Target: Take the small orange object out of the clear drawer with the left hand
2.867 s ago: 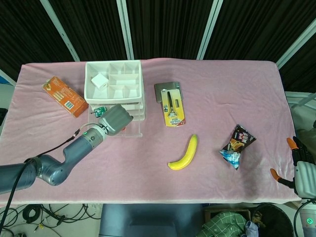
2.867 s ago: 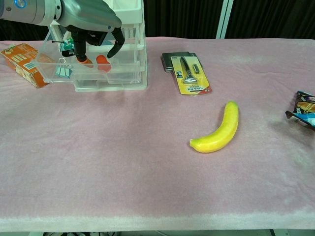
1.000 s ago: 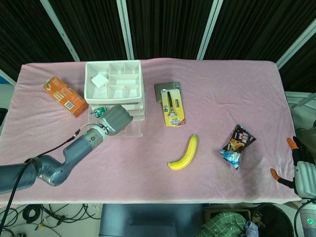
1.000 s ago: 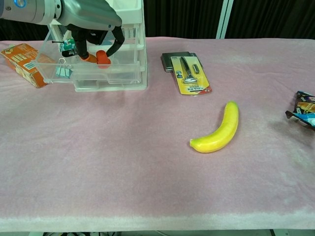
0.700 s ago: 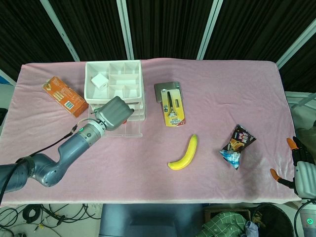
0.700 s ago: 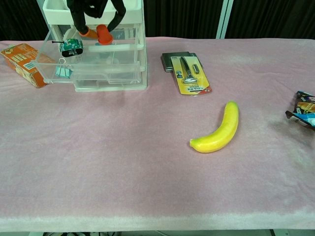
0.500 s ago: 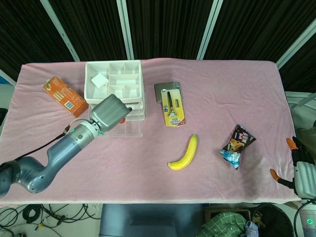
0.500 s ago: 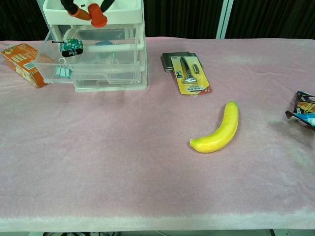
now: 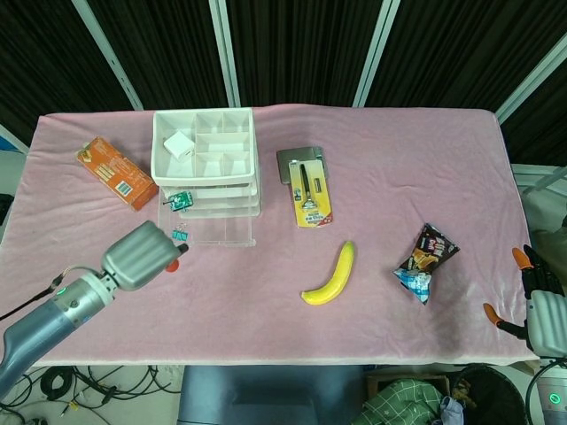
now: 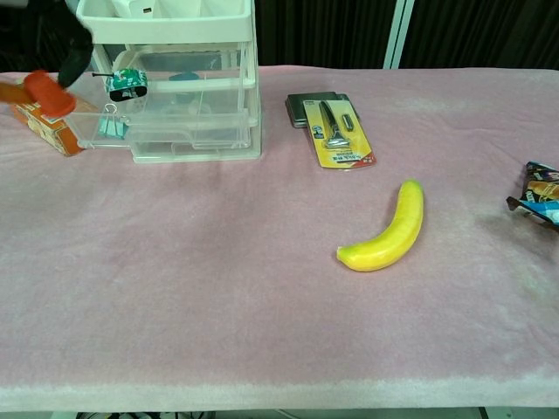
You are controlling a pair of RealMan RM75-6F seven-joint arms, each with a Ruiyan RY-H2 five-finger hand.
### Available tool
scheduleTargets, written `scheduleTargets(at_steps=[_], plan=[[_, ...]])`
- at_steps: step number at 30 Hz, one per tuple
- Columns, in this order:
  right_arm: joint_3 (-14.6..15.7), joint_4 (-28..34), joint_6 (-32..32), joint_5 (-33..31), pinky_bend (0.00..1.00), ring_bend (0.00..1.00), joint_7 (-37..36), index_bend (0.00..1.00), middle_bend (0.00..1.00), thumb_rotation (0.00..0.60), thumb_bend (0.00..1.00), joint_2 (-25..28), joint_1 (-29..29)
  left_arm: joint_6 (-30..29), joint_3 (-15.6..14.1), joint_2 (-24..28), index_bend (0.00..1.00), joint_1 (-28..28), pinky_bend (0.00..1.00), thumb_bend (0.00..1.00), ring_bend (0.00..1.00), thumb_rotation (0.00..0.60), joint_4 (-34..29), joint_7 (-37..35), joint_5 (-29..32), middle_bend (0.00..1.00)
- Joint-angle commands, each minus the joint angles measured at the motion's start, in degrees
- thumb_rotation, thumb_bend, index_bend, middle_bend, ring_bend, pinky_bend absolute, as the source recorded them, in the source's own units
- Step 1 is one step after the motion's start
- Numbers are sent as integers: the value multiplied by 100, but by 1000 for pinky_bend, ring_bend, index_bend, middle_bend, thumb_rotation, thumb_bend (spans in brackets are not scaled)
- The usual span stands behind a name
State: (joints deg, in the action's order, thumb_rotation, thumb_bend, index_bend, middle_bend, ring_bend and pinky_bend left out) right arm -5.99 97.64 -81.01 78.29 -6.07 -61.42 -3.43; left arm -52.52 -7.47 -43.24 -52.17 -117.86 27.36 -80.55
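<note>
My left hand (image 9: 140,255) hovers over the cloth in front and to the left of the drawer unit. It pinches the small orange object (image 10: 42,92), which peeks out by its fingertips (image 9: 174,262). In the chest view only dark fingers (image 10: 72,42) show at the upper left, above the object. The clear drawer (image 9: 215,229) stands pulled out, holding a green item (image 9: 182,199) and a blue binder clip (image 9: 180,235). My right hand (image 9: 539,305) hovers at the table's lower right corner, fingers apart, holding nothing.
A white compartment tray (image 9: 203,171) tops the drawer unit. An orange box (image 9: 117,173) lies to its left. A razor pack (image 9: 309,192), a banana (image 9: 332,274) and a snack bag (image 9: 425,262) lie to the right on the pink cloth.
My left hand lifted the orange object up out of the drawer, then swung left and toward the table's front edge, away from the drawer unit. The right hand stayed still.
</note>
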Motion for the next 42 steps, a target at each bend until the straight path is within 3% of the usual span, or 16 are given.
scheduleTargets(at_steps=[1,13,19,32,42], plan=[[-3,-1,-14,4,123,0,2,0,0,600,155,1,4,-138,-346,-460,547,478,1000,337,1000,600,355,-70,-398,1000],[-22,-7,-15,-28,124,0,-36,0,0,600,155,11,8,-150,-145,-2354,541,1061,1000,337,1000,600,1962,810,183,1000],[-27,-8,-7,-39,123,0,-47,0,0,600,155,14,7,-50,-54,-2819,537,1135,1000,334,1000,600,2377,1131,515,1000],[-30,0,-8,-46,123,0,-59,0,0,600,155,17,10,107,-26,-3076,517,1202,1000,227,1000,600,2636,1474,850,1000],[-28,-7,-14,-34,123,0,-62,0,0,600,155,25,13,-240,139,-2913,379,1370,1000,134,1000,600,2364,1305,953,1000]])
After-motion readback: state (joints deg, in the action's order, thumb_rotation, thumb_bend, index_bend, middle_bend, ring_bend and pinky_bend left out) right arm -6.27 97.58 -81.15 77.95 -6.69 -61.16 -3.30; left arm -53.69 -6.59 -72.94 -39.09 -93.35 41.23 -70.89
